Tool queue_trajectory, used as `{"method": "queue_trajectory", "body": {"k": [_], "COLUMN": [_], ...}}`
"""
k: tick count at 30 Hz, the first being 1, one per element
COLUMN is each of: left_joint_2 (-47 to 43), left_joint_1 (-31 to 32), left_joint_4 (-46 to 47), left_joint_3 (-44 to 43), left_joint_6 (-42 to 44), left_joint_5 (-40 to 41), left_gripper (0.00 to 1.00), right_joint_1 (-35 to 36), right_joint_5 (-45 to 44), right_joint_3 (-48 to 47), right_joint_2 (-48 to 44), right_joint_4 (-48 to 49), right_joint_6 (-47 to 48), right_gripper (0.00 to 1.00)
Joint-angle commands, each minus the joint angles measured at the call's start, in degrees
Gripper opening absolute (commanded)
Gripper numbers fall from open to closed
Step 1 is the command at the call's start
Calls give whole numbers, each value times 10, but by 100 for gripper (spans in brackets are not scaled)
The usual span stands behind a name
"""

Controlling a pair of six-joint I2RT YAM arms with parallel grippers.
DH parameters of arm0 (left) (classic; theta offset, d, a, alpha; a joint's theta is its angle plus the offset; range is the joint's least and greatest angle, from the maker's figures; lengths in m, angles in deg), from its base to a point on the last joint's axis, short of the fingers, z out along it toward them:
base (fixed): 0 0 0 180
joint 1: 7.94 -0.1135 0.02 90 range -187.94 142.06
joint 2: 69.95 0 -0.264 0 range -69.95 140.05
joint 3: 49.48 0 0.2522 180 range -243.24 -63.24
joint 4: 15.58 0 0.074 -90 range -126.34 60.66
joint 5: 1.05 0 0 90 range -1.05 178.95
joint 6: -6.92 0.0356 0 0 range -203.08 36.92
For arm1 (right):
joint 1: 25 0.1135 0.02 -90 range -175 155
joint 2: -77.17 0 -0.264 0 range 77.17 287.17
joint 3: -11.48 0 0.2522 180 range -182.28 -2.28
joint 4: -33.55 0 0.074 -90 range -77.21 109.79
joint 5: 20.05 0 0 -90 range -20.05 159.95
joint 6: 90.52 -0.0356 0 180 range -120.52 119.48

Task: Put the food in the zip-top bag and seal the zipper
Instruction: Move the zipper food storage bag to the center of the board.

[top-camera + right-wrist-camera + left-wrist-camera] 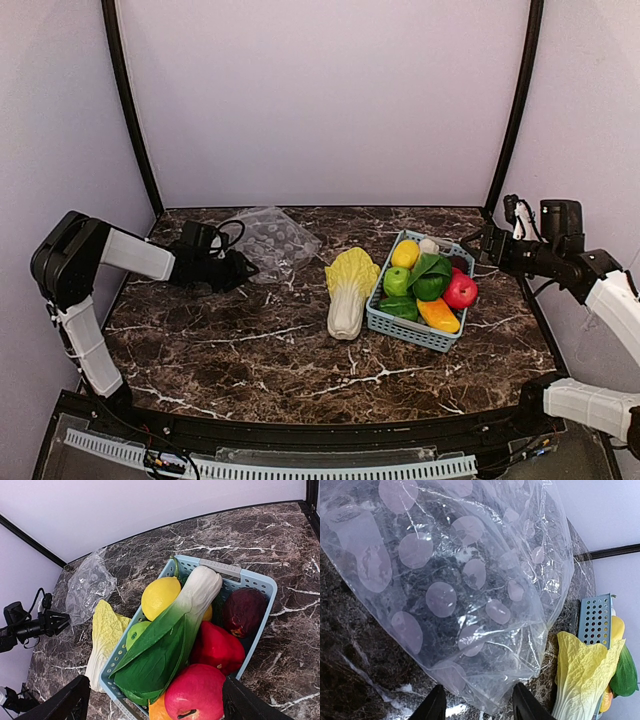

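Right wrist: leafy vegetable [165, 647] over apple [136, 632]

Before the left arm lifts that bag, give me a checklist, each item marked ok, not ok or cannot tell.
1. Bag corner inside the left tool: ok, the edge lies between its fingers.
2. Left tool clamped on the bag: not ok, the fingers stand apart.
3. Bag mouth open: cannot tell, the bag lies crumpled on the table.
4. Cabbage free to pick: ok, it lies uncovered on the table beside the basket.
5. Right tool ready: ok, it is open above the basket.
6. Bag free inside: ok, it looks empty.
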Motion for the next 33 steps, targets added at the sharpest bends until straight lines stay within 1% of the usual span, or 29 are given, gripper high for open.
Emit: {"method": "queue_trajectory", "body": {"k": [1, 2, 4, 9, 10, 14, 17, 19, 21, 25, 28, 29, 30, 33], "left_joint_2": [9, 10, 18, 22, 22, 8, -27, -69, -127, -216, -283, -316, -331, -411], "left_joint_1": [6, 6, 6, 6, 6, 6, 7, 6, 6, 8, 9, 9, 10, 19], "left_joint_4": [-14, -13, -8, 11, 18, 48, 65, 67, 49, -29, -117, -134, -165, -205], "left_joint_3": [-13, -13, -14, -12, -11, -1, 25, 44, 62, 94, 118, 130, 137, 182], "left_joint_6": [0, -1, -3, -4, -3, 9, 27, 42, 56, 82, 105, 110, 111, 95], "left_joint_5": [1, 0, -5, -7, -7, -12, -8, -7, -14, -36, -37, -39, -44, -49], "left_gripper": [42, 41, 34, 23, 17, 3, 1, 1, 1, 1, 1, 1, 1, 1], "right_joint_1": [3, 4, 4, 4, 3, 4, 4, 4, 4, 5, 15, 21, 29, 58], "right_joint_5": [3, 2, 2, 3, 3, 2, 1, 0, 4, 25, 36, 35, 30, 11], "right_joint_3": [-14, -14, -17, -24, -25, -30, -35, -42, -51, -67, -77, -80, -84, -88], "right_joint_2": [2, 2, 3, 1, -1, -13, -26, -34, -41, -42, -31, -26, -22, -19], "right_joint_4": [22, 22, 22, 17, 15, 5, -6, -18, -29, -46, -57, -60, -63, -60], "right_joint_6": [8, 9, 11, 21, 23, 27, 29, 30, 34, 40, 42, 42, 41, 30], "right_gripper": [90, 90, 90, 93, 93, 93, 95, 95, 96, 96, 96, 96, 95, 95]}}
